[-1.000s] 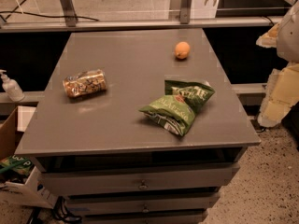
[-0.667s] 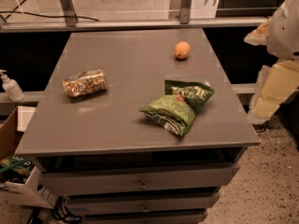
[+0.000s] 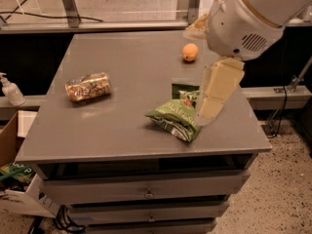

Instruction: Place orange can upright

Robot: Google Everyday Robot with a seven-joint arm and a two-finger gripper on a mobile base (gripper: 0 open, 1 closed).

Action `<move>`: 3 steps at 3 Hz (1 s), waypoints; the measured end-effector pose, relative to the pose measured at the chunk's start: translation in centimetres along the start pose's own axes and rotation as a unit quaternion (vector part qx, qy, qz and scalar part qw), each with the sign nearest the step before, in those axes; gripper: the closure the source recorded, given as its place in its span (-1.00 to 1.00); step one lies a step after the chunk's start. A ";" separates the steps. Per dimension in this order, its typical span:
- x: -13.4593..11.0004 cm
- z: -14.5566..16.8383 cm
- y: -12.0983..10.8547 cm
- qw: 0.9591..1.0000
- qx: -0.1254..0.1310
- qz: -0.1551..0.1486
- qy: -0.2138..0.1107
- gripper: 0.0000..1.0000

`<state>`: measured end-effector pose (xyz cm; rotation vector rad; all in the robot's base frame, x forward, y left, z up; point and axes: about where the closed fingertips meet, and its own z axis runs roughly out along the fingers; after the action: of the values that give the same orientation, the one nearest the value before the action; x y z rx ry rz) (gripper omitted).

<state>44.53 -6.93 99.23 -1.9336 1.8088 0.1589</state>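
Your gripper (image 3: 208, 110) is hanging over the right side of the grey table (image 3: 122, 135), just under the big white arm housing (image 3: 243, 23), and it is covering part of the green snack bag. You are looking at its pale lower end from the side, so you cannot tell whether it is spread or pressed together; it is holding nothing you can see.

The orange can (image 3: 88, 87) is lying on its side on the left part of the tabletop, well apart from the gripper, with its long axis running roughly left to right. A round orange fruit (image 3: 190, 52) is sitting near the far right edge. The green snack bag (image 3: 173, 121) is lying towards the front right, and its folded top is poking out just behind it. Off the table's left edge, a white pump bottle (image 3: 9, 89) is standing on a ledge, and a cardboard box (image 3: 12, 145) is sitting below it.
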 end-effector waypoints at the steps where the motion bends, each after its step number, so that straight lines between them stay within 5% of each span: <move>1: -6.1 3.1 0.7 0.997 -0.020 -0.060 -0.047 -1.00; 3: -6.5 4.5 -0.4 0.996 0.002 -0.086 -0.035 -1.00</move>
<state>45.24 0.89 98.01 -2.0433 1.5879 0.1632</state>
